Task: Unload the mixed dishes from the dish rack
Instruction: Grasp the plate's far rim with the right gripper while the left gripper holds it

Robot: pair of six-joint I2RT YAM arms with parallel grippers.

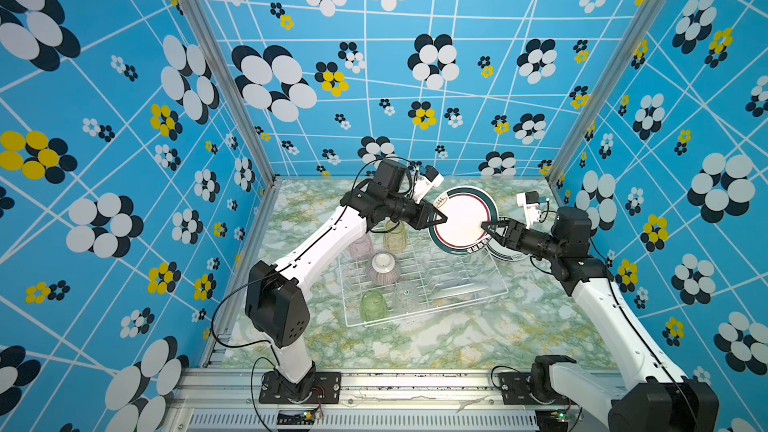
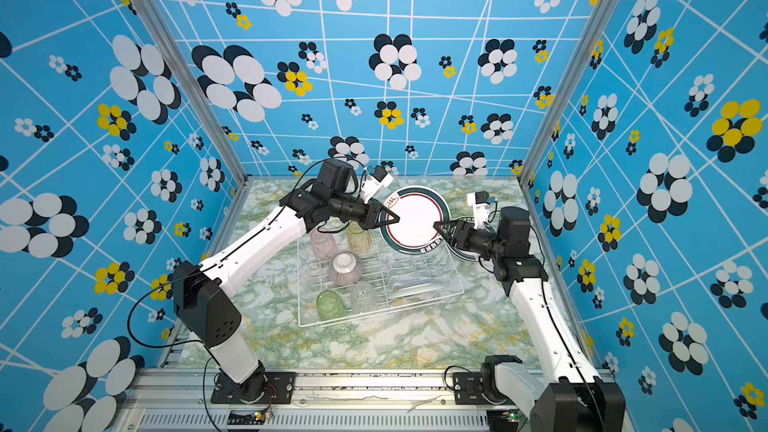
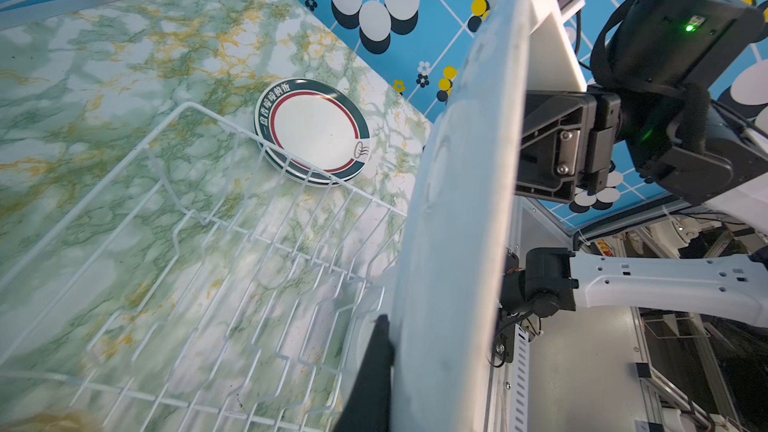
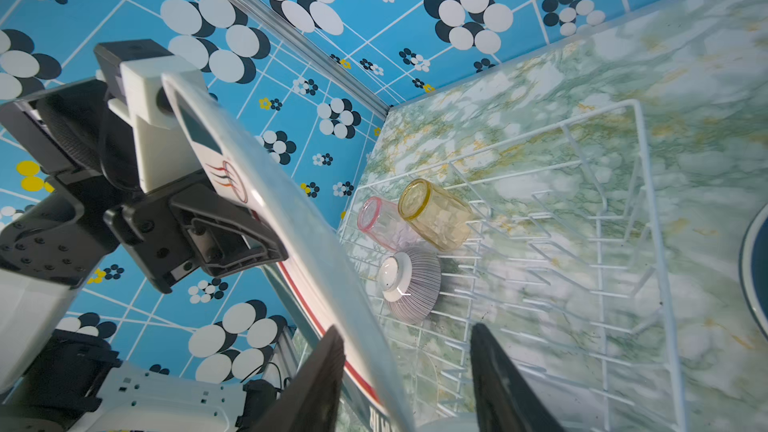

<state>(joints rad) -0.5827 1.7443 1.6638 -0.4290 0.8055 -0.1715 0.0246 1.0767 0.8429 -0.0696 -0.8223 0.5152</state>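
1. A white plate with a dark green rim (image 1: 461, 218) is held in the air above the far right corner of the dish rack (image 1: 453, 280). Its face is turned towards the top camera in both top views.
2. The left arm is raised from its base at the front rail, and its white forearm is stretched diagonally over the rack's left side. The wrist is pointed to the right.
3. The left gripper (image 1: 440, 218) is clamped on the plate's left rim, with the rim pinched between the fingers.
4. The right arm is raised along the right wall, bent at the elbow, with its wrist turned left towards the plate.
5. The right gripper (image 1: 486, 227) is set at the plate's right rim. In the right wrist view its fingers (image 4: 316, 388) are seen apart, with the plate's edge between them and a clear gap on one side.
6. A stack of matching plates (image 3: 311, 130) is laid flat on the marbled tabletop (image 1: 457, 342), just beside the rack's far right corner.
7. The pink tumbler (image 1: 360, 245) and yellow tumbler (image 1: 395, 236) are kept at the rack's far left.
8. The striped bowl (image 1: 383, 268) is placed upside down in the rack, between the two pairs of tumblers.
9. The green tumbler (image 1: 374, 305) and clear tumbler (image 1: 406, 297) are kept at the rack's near edge.
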